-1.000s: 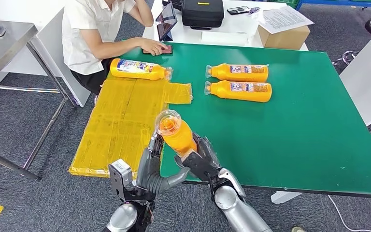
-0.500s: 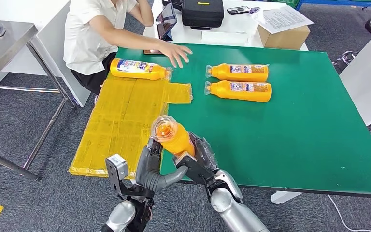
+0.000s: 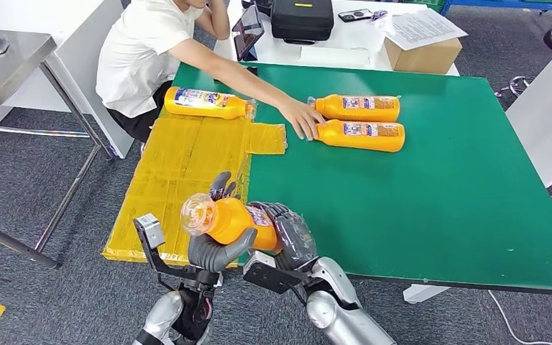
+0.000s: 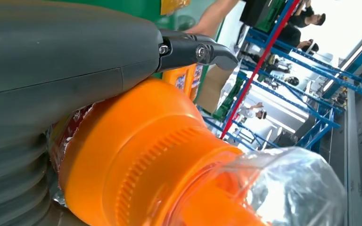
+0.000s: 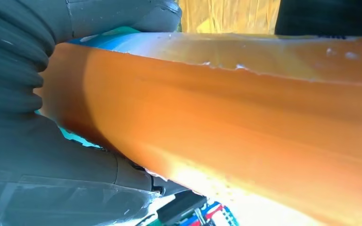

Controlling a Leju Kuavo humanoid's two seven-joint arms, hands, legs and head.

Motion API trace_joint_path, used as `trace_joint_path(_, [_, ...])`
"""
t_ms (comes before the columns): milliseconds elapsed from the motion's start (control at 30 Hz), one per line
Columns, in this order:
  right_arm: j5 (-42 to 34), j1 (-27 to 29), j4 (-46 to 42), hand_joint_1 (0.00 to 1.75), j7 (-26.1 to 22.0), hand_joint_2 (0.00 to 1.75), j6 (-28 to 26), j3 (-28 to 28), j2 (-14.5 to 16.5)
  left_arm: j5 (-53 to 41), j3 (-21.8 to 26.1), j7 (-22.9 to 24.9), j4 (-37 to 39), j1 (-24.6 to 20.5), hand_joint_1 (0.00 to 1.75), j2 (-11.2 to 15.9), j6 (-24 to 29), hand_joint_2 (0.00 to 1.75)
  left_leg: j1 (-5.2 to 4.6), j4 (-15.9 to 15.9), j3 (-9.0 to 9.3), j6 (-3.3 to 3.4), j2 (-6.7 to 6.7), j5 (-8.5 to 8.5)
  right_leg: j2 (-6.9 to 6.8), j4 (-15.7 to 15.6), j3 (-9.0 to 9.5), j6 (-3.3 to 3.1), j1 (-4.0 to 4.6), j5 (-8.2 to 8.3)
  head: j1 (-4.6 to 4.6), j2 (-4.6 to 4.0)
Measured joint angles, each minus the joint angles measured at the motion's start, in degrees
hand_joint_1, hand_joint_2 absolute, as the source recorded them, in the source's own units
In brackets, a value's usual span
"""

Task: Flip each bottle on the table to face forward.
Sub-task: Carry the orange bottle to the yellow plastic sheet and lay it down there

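An orange bottle (image 3: pixel 231 218) with a clear cap lies tilted above the table's near edge, cap pointing left. Both my hands hold it: my left hand (image 3: pixel 215 241) cups the neck end, my right hand (image 3: pixel 287 233) wraps the body. The left wrist view has the bottle's shoulder and cap (image 4: pixel 169 165) close up; the right wrist view has its orange side (image 5: pixel 226 113). Two orange bottles (image 3: pixel 356 108) (image 3: pixel 361 135) lie side by side at mid table, where a person's hand (image 3: pixel 302 117) touches their caps. A third bottle (image 3: pixel 205 103) lies on the yellow sheet.
A yellow sheet (image 3: pixel 180 180) covers the left side of the green table (image 3: pixel 431 201). A person in a white shirt (image 3: pixel 144 57) sits at the far left corner. Behind the table are a black case (image 3: pixel 302 18), a cardboard box (image 3: pixel 422 50) and a tablet (image 3: pixel 248 32).
My hands have tipped the bottle from nearly upright to lying sideways, cap swinging left and down. The person's arm has reached across from the phone to the two mid-table bottles.
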Motion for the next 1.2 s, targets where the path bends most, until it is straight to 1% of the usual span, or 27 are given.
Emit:
trace_joint_path(333, [0.4,0.0,0.2,1.75,-1.4,1.75,-0.4,0.6,-0.3,0.0,0.4,0.4,0.1,0.0,0.00,0.0,-0.6,1.75,-0.01,0.0,0.00,0.00,0.01,0.00,0.00,0.0,-0.02,0.00,0.00,0.00,-0.01,0.00])
trace_joint_path(367, [0.2,0.0,0.2,1.75,-1.7,1.75,-0.4,0.6,-0.3,-0.2,0.4,0.3,0.2,-0.1,0.17,0.0,-0.5,1.75,-0.01,0.0,0.00,0.00,0.01,0.00,0.00,0.0,-0.02,0.00,0.00,0.00,-0.01,0.00])
trace_joint_path(467, [-0.6,0.2,0.3,1.75,-2.5,1.75,-0.4,0.7,-0.4,-1.5,0.4,-0.5,0.4,-0.3,1.47,0.0,0.2,1.75,-0.01,0.0,0.00,0.00,0.02,0.00,0.01,0.0,-0.02,0.00,0.00,0.00,-0.01,0.00])
trace_joint_path(500, [-0.9,0.2,0.3,1.75,-2.8,1.75,-0.3,0.7,-0.4,-2.0,0.4,-0.9,0.5,-0.3,1.75,0.0,0.3,1.75,-0.01,0.0,0.00,0.00,0.02,0.00,0.01,0.0,-0.02,0.00,0.00,0.00,-0.01,0.00])
trace_joint_path(533, [-1.2,0.3,0.3,1.75,-2.9,1.75,-0.2,0.7,-0.4,-2.5,0.4,-1.4,0.5,-0.4,1.75,0.0,0.4,1.75,0.00,0.0,0.00,0.00,0.02,0.00,0.01,0.0,-0.02,0.00,0.00,0.00,-0.01,0.00])
trace_joint_path(567, [-1.6,0.3,0.3,1.54,-3.1,1.75,-0.1,0.7,-0.4,-2.9,0.4,-1.8,0.5,-0.4,1.75,0.0,0.4,1.75,0.00,0.0,0.00,0.00,0.02,0.00,0.01,0.0,-0.02,0.00,0.00,0.00,-0.01,0.00])
trace_joint_path(667, [-3.8,0.6,0.1,0.23,-4.2,1.75,1.7,0.8,-0.4,-3.7,0.4,-2.6,0.5,-0.5,1.75,-0.1,0.6,1.75,-0.01,0.0,0.00,0.00,0.02,0.00,0.01,0.0,-0.02,0.00,0.00,0.00,-0.01,0.00])
trace_joint_path(700, [-5.0,0.9,-0.1,0.00,-5.0,1.75,2.9,0.7,-0.4,-3.7,0.4,-2.7,0.5,-0.6,1.75,-0.1,0.6,1.75,-0.01,0.0,0.00,0.00,0.01,0.00,0.00,0.0,-0.02,0.00,0.00,0.00,0.00,0.00])
trace_joint_path(733, [-6.6,1.2,-0.3,0.00,-6.0,1.75,4.4,0.7,-0.4,-3.7,0.4,-2.8,0.5,-0.7,1.75,-0.2,0.6,1.75,-0.01,0.0,0.00,0.00,0.01,0.00,0.00,0.0,-0.02,0.00,0.00,0.00,-0.01,0.00])
trace_joint_path(800, [-9.6,2.2,-1.0,0.00,-8.2,0.87,7.5,0.5,-0.5,-3.6,0.6,-3.1,0.4,-1.0,1.75,-0.2,0.6,1.75,-0.01,0.0,-0.01,0.00,0.01,0.00,0.00,0.0,-0.02,0.00,0.00,0.00,0.00,0.00])
trace_joint_path(867, [-11.5,3.1,-2.0,0.00,-10.1,0.00,9.3,0.2,-0.5,-3.3,1.0,-3.3,0.4,-1.3,1.75,-0.1,0.5,1.75,-0.01,0.0,-0.01,0.00,0.01,0.00,0.01,0.0,-0.02,0.00,0.00,0.00,-0.01,0.00])
trace_joint_path(1033, [-12.0,4.1,-3.7,0.00,-12.1,0.00,9.3,-0.1,-0.5,-1.8,2.3,-3.5,0.4,-2.0,1.75,-0.1,0.3,1.75,0.00,0.0,-0.01,0.00,0.01,0.00,0.01,0.0,-0.02,0.00,0.00,0.00,-0.01,0.00])
trace_joint_path(1133, [-12.1,4.8,-4.5,0.00,-13.5,0.00,7.1,-0.4,-0.3,1.0,3.7,-2.6,0.4,-2.5,1.75,-0.1,-0.5,1.75,0.00,0.0,-0.01,0.00,0.01,0.00,0.01,0.0,-0.02,0.00,0.00,0.00,-0.01,0.00])
trace_joint_path(1200, [-11.7,5.5,-5.3,0.00,-14.5,0.00,4.5,-0.9,0.1,2.7,5.2,-2.0,0.4,-3.1,1.75,0.0,-0.8,1.75,0.00,0.0,-0.01,0.00,0.01,0.00,0.01,0.0,-0.02,0.00,0.00,0.00,-0.01,0.00])
